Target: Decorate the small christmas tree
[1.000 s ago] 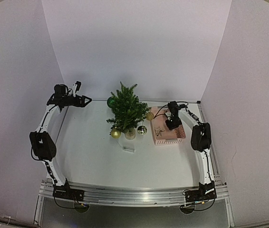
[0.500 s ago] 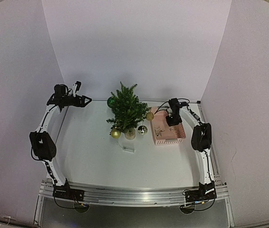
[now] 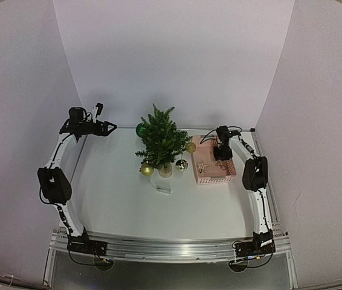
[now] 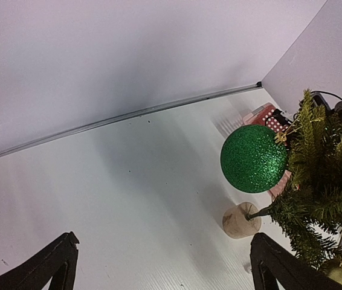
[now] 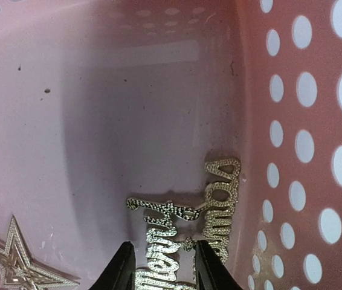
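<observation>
The small christmas tree [image 3: 161,140] stands mid-table on a pale pot base [image 4: 241,220]. A green glitter ball [image 4: 254,158], two gold balls [image 3: 147,170] [image 3: 190,147] and a silver ball [image 3: 181,164] hang on it. My right gripper [image 5: 162,269] is down inside the pink basket [image 3: 210,178], open. Its fingers straddle a gold glitter lettering ornament [image 5: 183,229] lying flat on the basket floor. A gold star [image 5: 20,260] lies to its left. My left gripper [image 3: 112,127] hangs open and empty at the far left, pointing toward the tree.
The basket's dotted wall [image 5: 298,121] is close on the right of the right gripper's fingers. A small pale object [image 3: 163,189] lies on the table in front of the tree. White walls enclose the table on three sides.
The right gripper's jaws have widened, and the wrist has shifted slightly toward the basket's far end. The left arm has not moved.
</observation>
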You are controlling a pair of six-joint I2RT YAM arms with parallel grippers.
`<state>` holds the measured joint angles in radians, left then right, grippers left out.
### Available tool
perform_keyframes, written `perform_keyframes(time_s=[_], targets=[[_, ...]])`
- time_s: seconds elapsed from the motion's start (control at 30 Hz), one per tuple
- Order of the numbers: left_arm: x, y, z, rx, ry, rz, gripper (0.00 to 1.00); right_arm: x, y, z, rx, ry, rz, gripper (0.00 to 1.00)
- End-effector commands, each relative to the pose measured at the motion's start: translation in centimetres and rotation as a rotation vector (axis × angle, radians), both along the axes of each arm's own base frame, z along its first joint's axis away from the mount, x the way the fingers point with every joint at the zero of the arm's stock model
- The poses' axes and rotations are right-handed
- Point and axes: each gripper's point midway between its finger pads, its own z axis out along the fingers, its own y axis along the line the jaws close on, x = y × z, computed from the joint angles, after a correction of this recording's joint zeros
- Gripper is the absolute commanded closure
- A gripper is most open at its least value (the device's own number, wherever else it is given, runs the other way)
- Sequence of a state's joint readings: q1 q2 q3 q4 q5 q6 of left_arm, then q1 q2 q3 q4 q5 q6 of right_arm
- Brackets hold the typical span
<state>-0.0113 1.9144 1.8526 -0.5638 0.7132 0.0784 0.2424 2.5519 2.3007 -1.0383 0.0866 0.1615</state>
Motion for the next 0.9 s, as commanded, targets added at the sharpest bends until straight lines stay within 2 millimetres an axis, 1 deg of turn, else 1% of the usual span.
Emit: perform_keyframes(time_s=[0.0,0.1,0.2,0.3,0.37,0.4,0.6,0.77,0.87], targets=[[0.1,0.1,2.3,-0.015,-0.068,-0.009,0.01,-0.7,0.4,-1.7,-0.019,0.039,-0.004,0.67],[0.1,0.1,2.3,-0.013,-0.071,-0.011,0.01,-1.3,0.7,-1.9,-0.044,0.048,0.020,0.68],[0.1,0.0,2.3,-0.012,-0.069,-0.013,0.01,-1.1,1.0,-0.8,-0.084,0.017,0.049,0.68],[0.1,0.0,2.3,-0.015,-0.069,-0.016,0.01,-0.8,1.2,0.6,-0.080,-0.013,0.044,0.68],[0.4,1.1,2.5,-0.017,-0.072,0.005,0.01,-0.8,1.0,1.2,-0.084,-0.021,0.031,0.69],[0.4,1.1,2.5,-0.018,-0.073,0.005,0.01,-0.9,1.0,1.4,-0.084,-0.024,0.024,0.69],[0.3,1.1,2.4,-0.019,-0.070,0.004,0.01,-0.8,0.8,2.3,-0.089,-0.041,0.006,0.70],[0.2,1.1,2.5,-0.020,-0.071,0.005,0.01,-1.2,1.2,3.0,-0.083,-0.043,0.006,0.65],[0.3,1.2,2.3,-0.019,-0.070,0.005,0.01,-1.4,1.4,3.3,-0.087,-0.045,0.004,0.69]])
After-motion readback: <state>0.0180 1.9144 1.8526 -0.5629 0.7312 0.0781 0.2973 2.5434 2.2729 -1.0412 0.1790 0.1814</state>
